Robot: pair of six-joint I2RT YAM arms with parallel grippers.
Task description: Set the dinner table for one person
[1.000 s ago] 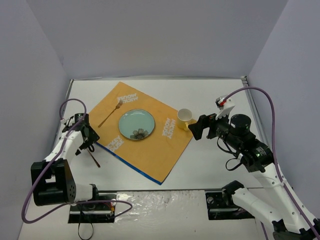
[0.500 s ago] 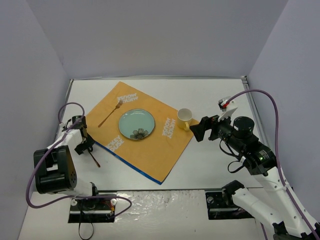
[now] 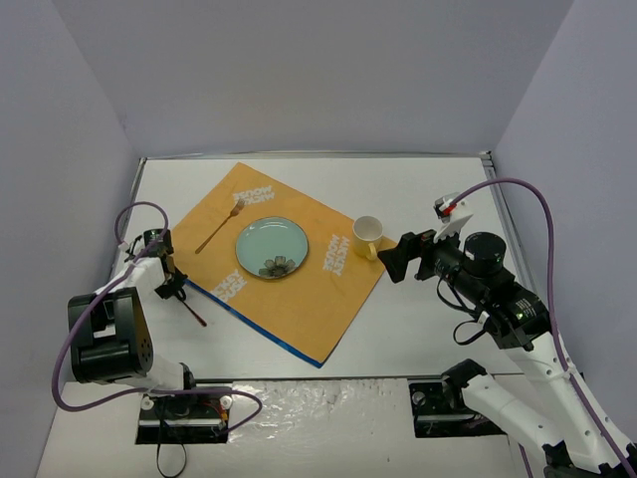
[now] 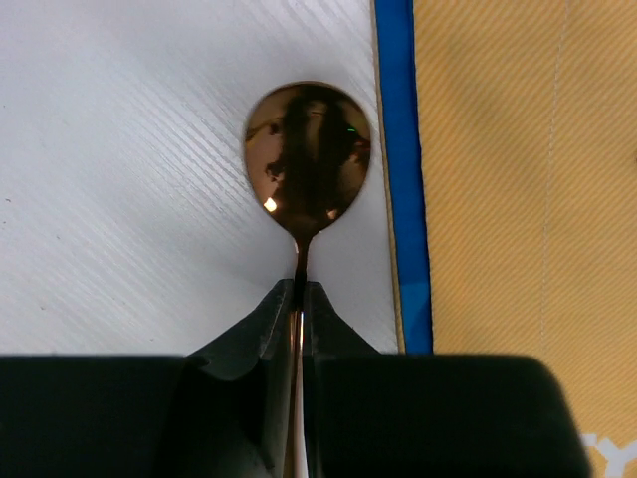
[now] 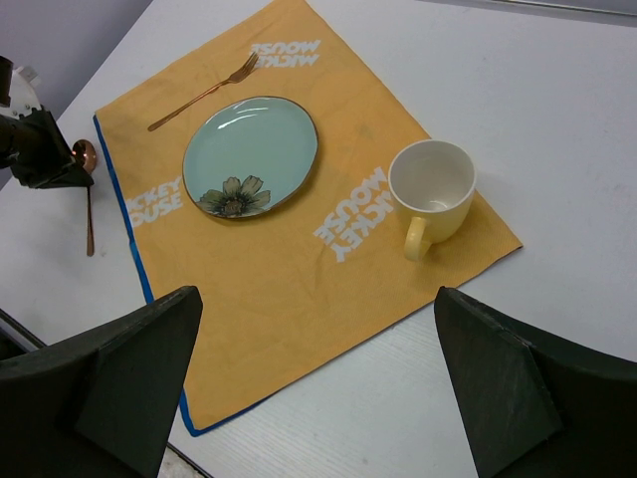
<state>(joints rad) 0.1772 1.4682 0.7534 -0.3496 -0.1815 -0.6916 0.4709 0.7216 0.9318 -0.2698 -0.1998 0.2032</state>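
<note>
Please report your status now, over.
Left gripper shut on spoon. Right gripper open, empty. Spoon on table, beside cloth. Nothing blocking.

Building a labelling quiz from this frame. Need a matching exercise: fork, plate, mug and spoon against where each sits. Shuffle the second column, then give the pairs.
Things
1. fork
2. plate
3. mug
4. spoon

Places
A. off the cloth, on the bare dinner table beside the blue edge, handle pinched in the left end effector
B. middle of the cloth
C. on the cloth, near its right corner in the top view
D. on the cloth, left of the plate in the top view

Pairs: 1-D; 2-B; 3-C; 4-A
</note>
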